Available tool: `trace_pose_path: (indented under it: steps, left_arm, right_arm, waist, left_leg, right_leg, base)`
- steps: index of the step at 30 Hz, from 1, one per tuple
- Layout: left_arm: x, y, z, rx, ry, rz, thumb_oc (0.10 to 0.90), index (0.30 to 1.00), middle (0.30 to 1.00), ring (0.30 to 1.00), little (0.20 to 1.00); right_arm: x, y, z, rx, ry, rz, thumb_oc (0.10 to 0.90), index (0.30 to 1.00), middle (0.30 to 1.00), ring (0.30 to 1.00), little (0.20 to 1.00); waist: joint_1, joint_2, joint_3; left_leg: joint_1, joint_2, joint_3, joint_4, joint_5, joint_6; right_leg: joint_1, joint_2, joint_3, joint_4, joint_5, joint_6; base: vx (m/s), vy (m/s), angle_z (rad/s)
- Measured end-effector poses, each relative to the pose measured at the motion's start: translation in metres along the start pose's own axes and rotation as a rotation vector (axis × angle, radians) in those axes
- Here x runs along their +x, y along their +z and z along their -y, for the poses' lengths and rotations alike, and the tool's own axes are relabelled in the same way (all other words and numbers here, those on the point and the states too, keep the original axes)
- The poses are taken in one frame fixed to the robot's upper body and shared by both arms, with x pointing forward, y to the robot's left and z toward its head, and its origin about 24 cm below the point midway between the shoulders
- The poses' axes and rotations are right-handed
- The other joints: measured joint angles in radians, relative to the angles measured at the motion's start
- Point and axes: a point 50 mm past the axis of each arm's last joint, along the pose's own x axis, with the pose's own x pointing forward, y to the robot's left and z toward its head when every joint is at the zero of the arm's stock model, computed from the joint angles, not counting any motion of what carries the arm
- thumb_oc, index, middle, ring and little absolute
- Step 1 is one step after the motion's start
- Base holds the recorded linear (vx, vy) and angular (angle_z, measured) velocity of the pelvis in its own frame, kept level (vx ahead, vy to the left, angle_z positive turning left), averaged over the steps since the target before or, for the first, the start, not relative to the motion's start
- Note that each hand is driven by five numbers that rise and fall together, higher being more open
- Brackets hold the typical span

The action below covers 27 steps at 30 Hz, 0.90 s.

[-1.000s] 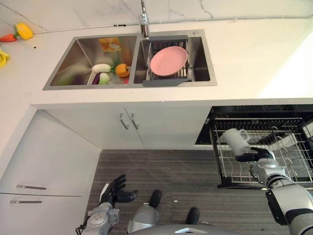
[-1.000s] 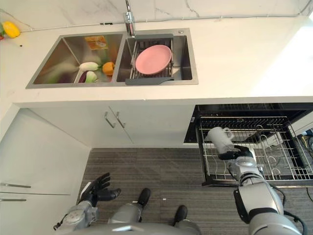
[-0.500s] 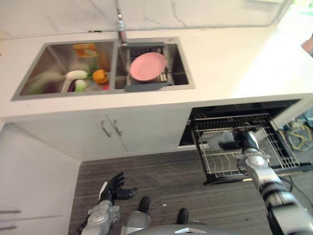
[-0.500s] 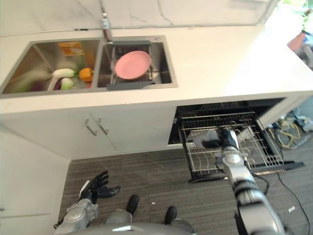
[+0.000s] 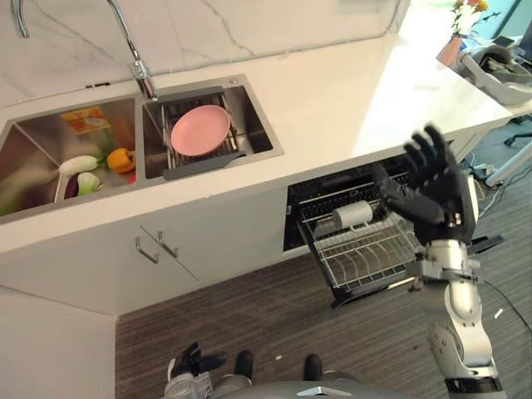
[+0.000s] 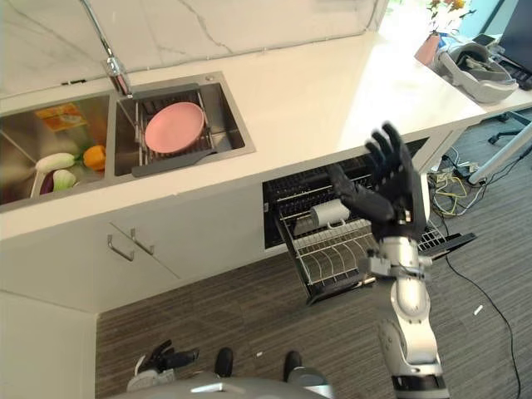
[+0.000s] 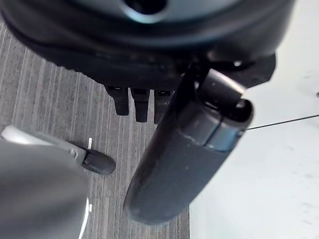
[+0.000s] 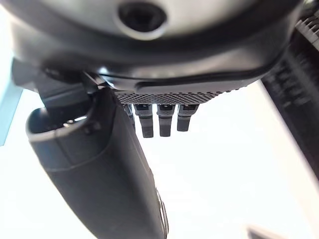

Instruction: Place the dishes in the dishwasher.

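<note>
A white mug [image 5: 352,215] lies on its side in the pulled-out wire rack [image 5: 362,255] of the dishwasher [image 5: 332,193] under the counter. My right hand [image 5: 432,179] is raised above the rack, empty, with its fingers spread straight; the right wrist view shows the same fingers [image 8: 159,117] and thumb extended over the white counter. A pink plate [image 5: 199,130] rests on a dark drying rack in the right sink basin [image 5: 249,125]. My left hand [image 5: 193,362] hangs low near the floor with relaxed fingers [image 7: 134,102].
The left sink basin [image 5: 33,141] holds vegetables: an orange pepper [image 5: 120,159] and a white one [image 5: 78,164]. A faucet [image 5: 137,58] stands behind the sink. Cabinet doors with handles [image 5: 156,246] sit left of the dishwasher. A pink vase [image 5: 454,48] stands at the counter's far right.
My right hand has let go of the white mug, which now lies in the rack, and has risen with fingers spread. The camera has swung to the right.
</note>
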Motion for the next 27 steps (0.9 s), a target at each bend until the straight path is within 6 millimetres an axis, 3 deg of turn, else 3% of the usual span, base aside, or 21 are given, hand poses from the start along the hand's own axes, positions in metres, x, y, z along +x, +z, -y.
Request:
trace_pose_path:
  steps: [1,4,6,8,10,11,12,13,15,19,20,21,23,25,27]
  left_arm:
    - [0.000,0.002,-0.002,0.049,0.004,0.016,0.747,0.820,0.820,0.820,0.820]
    - [0.000,0.001,-0.006,0.112,0.015,0.036,0.800,0.900,0.900,0.900,0.900]
    - [0.000,-0.003,-0.010,0.114,0.030,0.021,0.800,0.900,0.900,0.900,0.900]
    - [0.000,-0.005,-0.014,0.108,0.055,0.011,0.800,0.900,0.900,0.900,0.900]
    - [0.000,-0.005,-0.013,0.113,0.060,0.003,0.800,0.900,0.900,0.900,0.900]
    - [0.001,-0.004,-0.011,0.114,0.059,0.002,0.800,0.900,0.900,0.900,0.900]
    - [0.001,0.000,-0.010,0.115,0.057,0.007,0.800,0.900,0.900,0.900,0.900]
    - [0.001,-0.003,-0.010,0.125,0.062,-0.005,0.800,0.900,0.900,0.900,0.900]
    - [-0.002,-0.016,-0.011,0.147,0.072,-0.041,0.800,0.900,0.900,0.900,0.900]
    - [-0.011,-0.044,-0.013,0.166,0.071,-0.131,0.800,0.900,0.900,0.900,0.900]
    - [-0.012,-0.050,-0.023,0.161,0.096,-0.156,0.800,0.900,0.900,0.900,0.900]
    - [-0.010,-0.046,-0.032,0.154,0.126,-0.147,0.800,0.900,0.900,0.900,0.900]
    - [-0.005,-0.034,-0.040,0.159,0.156,-0.117,0.800,0.900,0.900,0.900,0.900]
    - [0.005,0.006,-0.036,0.143,0.149,0.021,0.800,0.900,0.900,0.900,0.900]
    - [0.009,0.031,-0.031,0.139,0.141,0.090,0.800,0.900,0.900,0.900,0.900]
  right_arm:
    - [0.008,0.005,-0.011,0.025,0.049,0.045,0.800,0.900,0.900,0.900,0.900]
    - [0.017,0.011,-0.023,0.006,0.127,0.089,0.800,0.900,0.900,0.900,0.900]
    - [0.018,0.012,-0.025,-0.006,0.138,0.094,0.800,0.900,0.900,0.900,0.900]
    - [0.021,0.015,-0.026,-0.031,0.146,0.114,0.800,0.900,0.900,0.900,0.900]
    - [0.023,0.018,-0.023,-0.053,0.128,0.131,0.800,0.900,0.900,0.900,0.900]
    - [0.024,0.020,-0.022,-0.054,0.117,0.145,0.800,0.900,0.900,0.900,0.900]
    - [0.024,0.021,-0.022,-0.049,0.105,0.156,0.800,0.900,0.900,0.900,0.900]
    - [0.025,0.024,-0.021,-0.048,0.089,0.169,0.800,0.900,0.900,0.900,0.900]
    - [0.025,0.024,-0.018,-0.076,0.067,0.173,0.800,0.900,0.900,0.900,0.900]
    - [0.026,0.028,-0.019,-0.158,0.099,0.191,0.800,0.900,0.900,0.900,0.900]
    - [0.024,0.030,-0.017,-0.216,0.118,0.193,0.800,0.900,0.900,0.900,0.900]
    - [0.022,0.028,-0.017,-0.203,0.109,0.186,0.800,0.900,0.900,0.900,0.900]
    - [0.020,0.028,-0.021,-0.166,0.095,0.193,0.800,0.900,0.900,0.900,0.900]
    - [0.019,0.026,-0.025,-0.144,0.105,0.189,0.800,0.900,0.900,0.900,0.900]
    - [0.019,0.024,-0.029,-0.140,0.126,0.176,0.800,0.900,0.900,0.900,0.900]
  waist:
    - [0.001,0.002,-0.003]
    - [0.017,0.003,-0.009]
    - [0.034,0.006,-0.010]
    - [0.053,0.001,-0.006]
    - [0.075,-0.005,0.023]
    - [0.081,-0.015,0.042]
    - [0.083,-0.011,0.052]
    - [0.080,0.008,0.064]
    - [0.101,0.025,0.069]
    - [0.121,0.028,0.069]
    - [0.106,0.000,0.060]
    - [0.102,-0.045,0.046]
    - [0.099,-0.089,0.026]
    - [0.107,-0.107,0.016]
    - [0.097,-0.101,0.014]
  left_leg:
    - [0.004,0.002,0.008,0.000,-0.001,-0.001]
    - [0.004,0.005,0.011,0.000,-0.003,-0.003]
    - [0.001,0.006,0.010,0.004,-0.001,-0.001]
    - [-0.057,-0.012,0.007,0.076,-0.012,-0.027]
    - [-0.140,-0.060,0.016,0.197,-0.003,-0.052]
    - [-0.181,-0.071,0.040,0.252,-0.011,-0.084]
    - [-0.216,-0.057,0.103,0.256,-0.013,-0.082]
    - [-0.251,-0.001,0.215,0.179,-0.001,-0.065]
    - [-0.278,0.057,0.316,0.030,0.022,-0.060]
    - [-0.250,0.071,0.304,0.002,0.073,-0.041]
    - [-0.206,0.029,0.316,-0.001,0.156,0.030]
    - [-0.199,-0.010,0.334,-0.001,0.143,0.043]
    - [-0.188,-0.056,0.352,0.004,0.130,0.078]
    - [-0.166,-0.081,0.359,0.005,0.124,0.098]
    - [-0.146,-0.087,0.343,0.005,0.110,0.114]
  right_leg:
    - [0.000,0.002,0.009,0.000,0.001,-0.002]
    - [-0.002,0.004,0.013,0.000,0.001,-0.002]
    - [-0.003,0.007,0.014,0.000,0.000,-0.003]
    - [-0.026,-0.002,0.008,0.000,-0.007,-0.006]
    - [-0.018,-0.045,-0.028,0.000,-0.007,-0.012]
    - [-0.017,-0.062,-0.041,0.000,-0.010,-0.016]
    - [-0.017,-0.073,-0.059,-0.001,-0.018,-0.007]
    - [-0.015,-0.077,-0.097,-0.001,-0.022,-0.006]
    - [-0.018,-0.075,-0.086,-0.001,-0.034,0.011]
    - [0.006,-0.090,-0.022,0.000,-0.051,0.054]
    - [0.045,-0.138,-0.015,0.002,-0.073,0.099]
    - [0.049,-0.180,-0.012,0.004,-0.078,0.109]
    - [0.049,-0.227,-0.008,0.017,-0.068,0.119]
    - [0.033,-0.253,0.010,0.080,-0.027,0.131]
    - [-0.007,-0.257,0.029,0.205,-0.027,0.134]
  base:
    - [0.00,-0.057,-0.15]
    - [-0.02,-0.060,-0.05]
    - [-0.04,-0.071,-0.02]
    - [0.01,-0.033,0.18]
    - [0.10,0.086,0.58]
    - [0.14,0.111,0.61]
    - [0.24,0.127,0.67]
    - [0.17,0.079,0.63]
    - [0.21,0.144,0.26]
    - [0.27,0.258,-0.34]
    - [0.32,0.313,-0.35]
    - [0.23,0.234,-0.22]
    - [0.10,0.115,-0.04]
    - [0.14,0.221,0.01]
    - [0.11,0.185,0.11]
